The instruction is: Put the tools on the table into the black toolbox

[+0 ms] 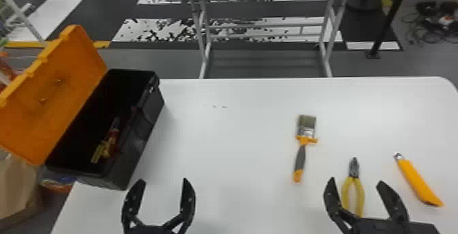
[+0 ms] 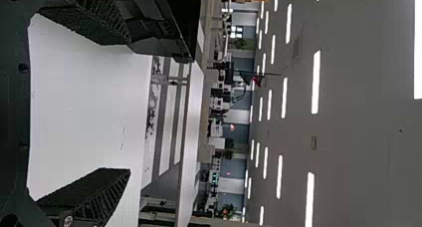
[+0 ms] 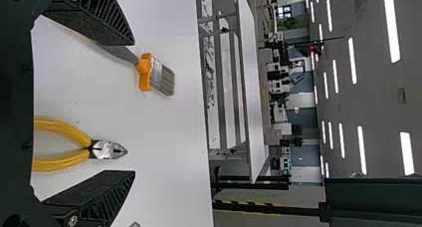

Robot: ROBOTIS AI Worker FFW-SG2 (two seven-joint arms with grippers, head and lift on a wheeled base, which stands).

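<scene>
1. The open black toolbox (image 1: 140, 137) is set ahead-left of the left hand (image 1: 165, 182), its fingers parted.
2. The brush (image 1: 300, 158), ahead-left of the right hand (image 1: 356, 181), is best left unnudged.
3. The pliers (image 1: 354, 174) are framed by that hand's spread fingers; centred first, they should be clasped squarely.
4. The cutter (image 1: 416, 181), rightward, should be avoided.

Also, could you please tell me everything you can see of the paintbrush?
The paintbrush lies on the white table, left of the pliers, bristles pointing away from the robot. It has greyish-brown bristles, a metal-looking ferrule, an orange collar and a dark grey handle with an orange end. Only the table touches it.
</scene>
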